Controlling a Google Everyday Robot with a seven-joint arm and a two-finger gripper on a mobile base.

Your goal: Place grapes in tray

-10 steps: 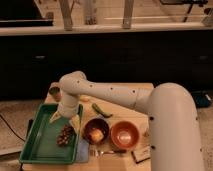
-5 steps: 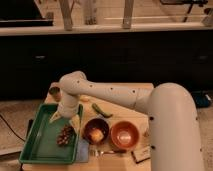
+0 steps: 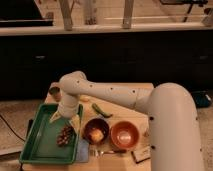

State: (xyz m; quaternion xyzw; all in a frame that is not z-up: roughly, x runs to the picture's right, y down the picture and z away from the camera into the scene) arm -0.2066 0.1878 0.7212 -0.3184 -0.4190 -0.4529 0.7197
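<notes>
A dark bunch of grapes [image 3: 65,135] lies in the green tray [image 3: 40,145], near its right wall. My gripper [image 3: 65,119] hangs over the tray just above the grapes, at the end of the white arm [image 3: 105,94] that reaches in from the right.
A dark bowl [image 3: 96,131] with something yellow in it and an orange bowl [image 3: 124,134] stand right of the tray. A green pod [image 3: 101,111] lies behind them. A small can [image 3: 55,93] stands at the table's back left. A fork [image 3: 107,151] lies in front of the bowls.
</notes>
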